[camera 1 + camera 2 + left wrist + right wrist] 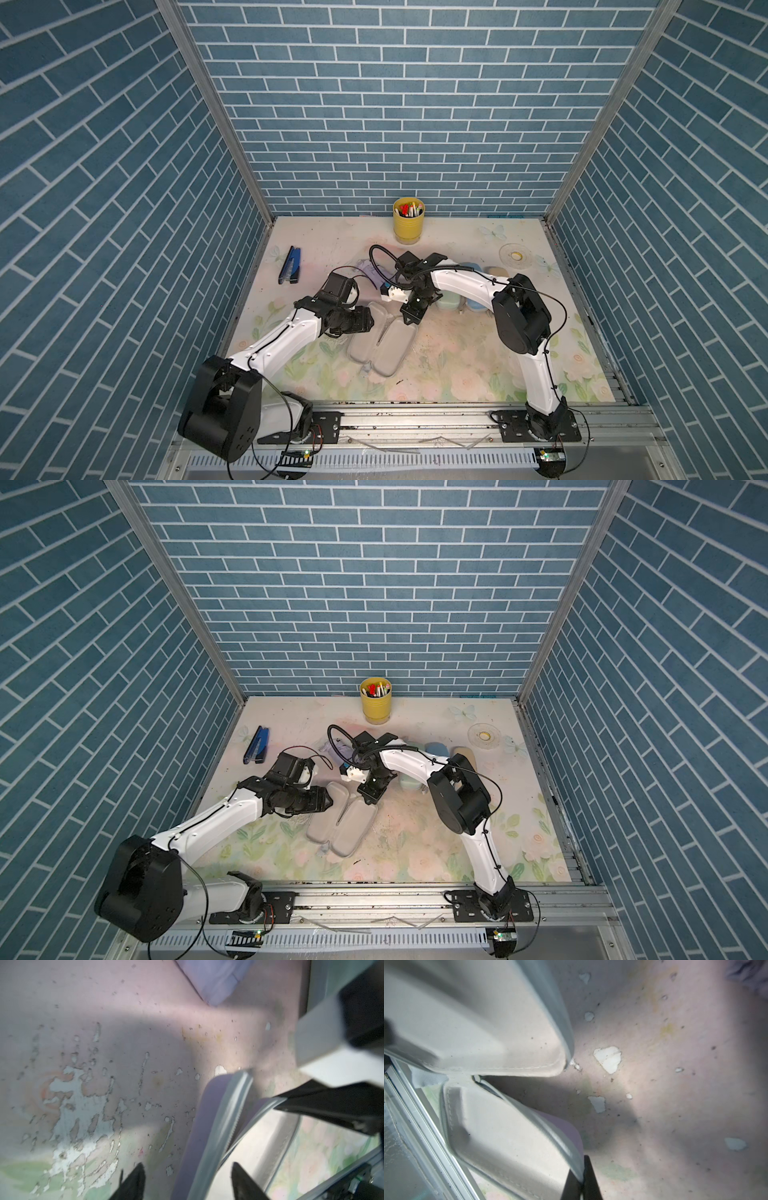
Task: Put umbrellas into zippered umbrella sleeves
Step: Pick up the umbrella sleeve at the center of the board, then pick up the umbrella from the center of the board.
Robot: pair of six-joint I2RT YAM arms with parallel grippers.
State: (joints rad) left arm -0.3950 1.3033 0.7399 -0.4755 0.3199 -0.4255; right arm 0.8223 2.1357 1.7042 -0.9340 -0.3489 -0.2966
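Mid-frame, the lilac case (382,340) lies open, empty. My right gripper (581,1180) pinches its rim; my left gripper (187,1164) straddles it, fingers spread. The lilac umbrella (368,269), just above, awaits packing.

Both top views: bright, even overhead light, sharp, only soft shadows under the arms on the pale floral-print worktop (457,353); wide-angle lens stretches the blue brick-pattern walls (104,166) toward the edges. Left wrist view is soft overall, a broad shadow band crossing the chipped worktop, black left gripper (187,1183) tips blurred. Right wrist view: open lilac hard-shell zip case (477,1022) out of focus up close, bright patch mid-frame, corners dim.
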